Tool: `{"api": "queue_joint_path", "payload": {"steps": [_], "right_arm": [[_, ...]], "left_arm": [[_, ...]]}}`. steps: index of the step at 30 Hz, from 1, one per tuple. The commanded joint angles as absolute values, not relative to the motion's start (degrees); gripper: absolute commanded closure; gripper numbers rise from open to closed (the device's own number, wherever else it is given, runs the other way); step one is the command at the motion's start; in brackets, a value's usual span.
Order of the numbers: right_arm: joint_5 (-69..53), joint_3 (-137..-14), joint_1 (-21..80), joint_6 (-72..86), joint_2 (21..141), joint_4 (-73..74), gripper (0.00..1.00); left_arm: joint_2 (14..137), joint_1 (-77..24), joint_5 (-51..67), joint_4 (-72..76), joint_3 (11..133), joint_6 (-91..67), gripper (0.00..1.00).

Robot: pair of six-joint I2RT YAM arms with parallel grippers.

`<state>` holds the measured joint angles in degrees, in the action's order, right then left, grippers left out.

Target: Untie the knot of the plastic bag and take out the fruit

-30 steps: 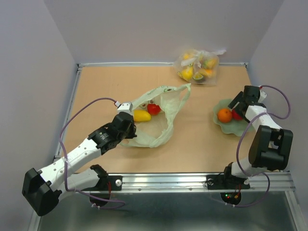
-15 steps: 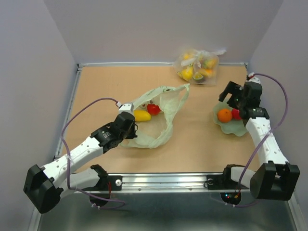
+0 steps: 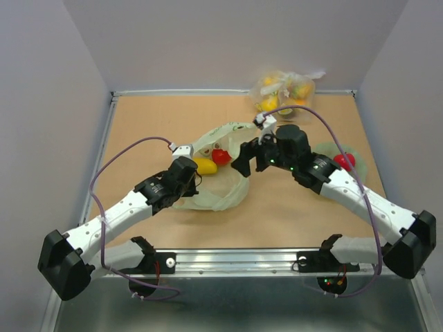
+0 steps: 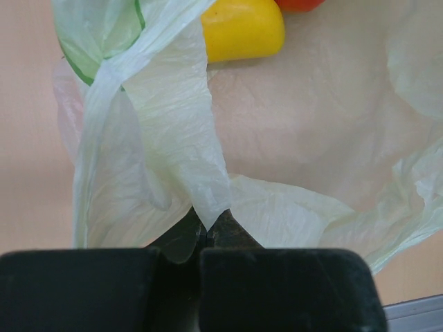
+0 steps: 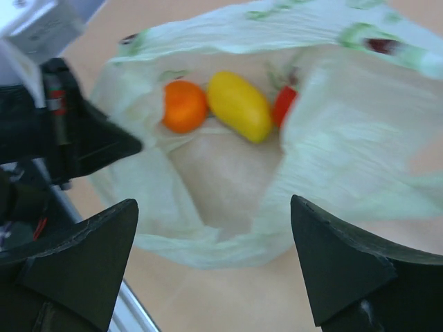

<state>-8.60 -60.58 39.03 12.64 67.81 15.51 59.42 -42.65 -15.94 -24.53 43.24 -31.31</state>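
Note:
The pale green plastic bag (image 3: 232,187) lies open in the middle; its handle loops hang loose and no knot shows. Inside it lie an orange (image 5: 185,106), a yellow mango (image 5: 239,105) and a red fruit (image 5: 284,104); the mango (image 3: 204,166) and red fruit (image 3: 221,156) also show from above. My left gripper (image 3: 192,176) is shut on the bag's near-left film (image 4: 208,200). My right gripper (image 3: 248,164) is open and empty above the bag's right side, its fingertips (image 5: 118,221) spread wide over the mouth.
A green plate (image 3: 353,176) at the right holds a red fruit (image 3: 344,161); my right arm covers part of it. A clear bag of fruit (image 3: 284,93) sits at the back wall. The metal rail runs along the near edge.
My right arm has swung left from the green plate to above the open bag, jaws open. My left gripper has stayed shut on the bag's edge, barely moving.

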Motion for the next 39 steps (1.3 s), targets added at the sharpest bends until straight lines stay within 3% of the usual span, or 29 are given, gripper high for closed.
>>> {"api": "queue_joint_path", "payload": {"steps": [1, 10, 14, 19, 28, 39], "right_arm": [[-12.47, -67.49, 44.91, 9.23, 74.94, 11.08, 0.06], [-4.50, -69.26, 45.88, 8.88, 88.32, 7.83, 0.09], [1.84, -67.77, 45.18, 9.75, 91.32, 6.25, 0.09], [2.98, -62.14, 43.24, 12.31, 89.92, 2.73, 0.09], [-2.90, -58.01, 43.33, 12.13, 87.36, 0.97, 0.10], [-8.35, -61.25, 47.72, 11.77, 92.72, -1.32, 0.09]], "left_arm": [[59.15, -42.28, -18.37, -27.42, 45.70, -32.96, 1.00], [58.45, -42.28, -21.88, -33.23, 51.75, -34.63, 1.00], [65.53, -42.89, -20.67, -31.82, 60.53, -30.68, 1.00], [70.58, -52.37, -26.80, -30.51, 72.68, -27.77, 1.00], [61.44, -50.80, -17.23, -27.42, 46.51, -42.70, 1.00], [58.54, -50.62, -15.56, -31.65, 41.23, -45.88, 1.00]]}}
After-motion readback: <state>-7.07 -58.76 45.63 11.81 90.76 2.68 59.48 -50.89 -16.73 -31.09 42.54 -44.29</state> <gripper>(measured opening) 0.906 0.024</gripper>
